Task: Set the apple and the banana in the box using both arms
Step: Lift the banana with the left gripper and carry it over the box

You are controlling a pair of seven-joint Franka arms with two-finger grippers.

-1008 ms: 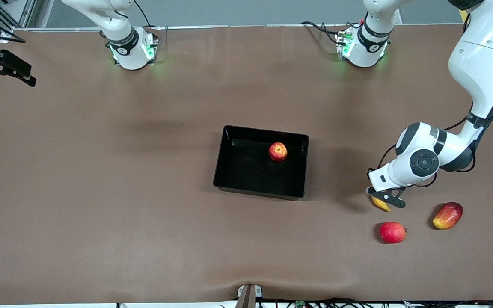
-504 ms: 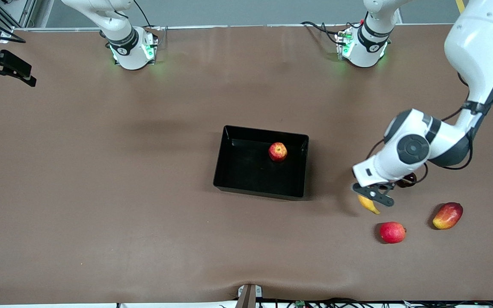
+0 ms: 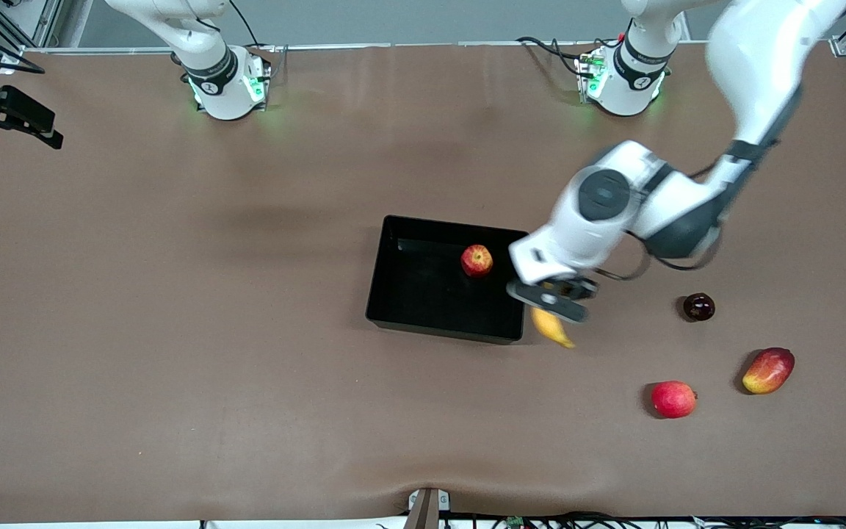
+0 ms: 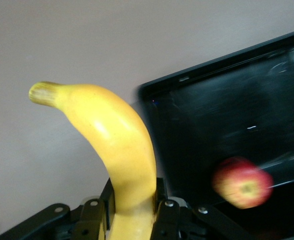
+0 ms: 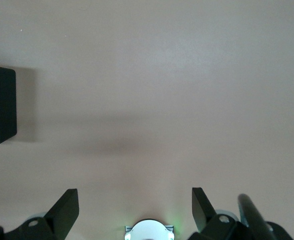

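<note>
At the upper left edge of the front view my right claw [image 3: 8, 117] waits, fingers spread wide and empty, with mostly bare bench [image 3: 173, 330] under it in the right wrist view. At frame centre lies the box [image 3: 386, 294], a shallow black tray, with the apple [image 3: 476, 260] already inside it near the upper right corner. Just right of the box, my left claw [image 3: 549, 300] is clamped on the banana [image 3: 553, 328], gripping it near one end so that the free length hangs out over the bench just beside the box's lower right corner. The left wrist view shows the fruit [image 4: 117, 145] pinched between both fingers and the box wall close alongside. To finish this step well, I judge that I should carry the banana fully over the rim, aim for the open floor away from the apple, lower it near the bottom, and only then release. At right lie a dark round fruit [image 3: 698, 306], a pinkish-red fruit [image 3: 673, 399] and a mango-like fruit [image 3: 768, 370], none needed.
</note>
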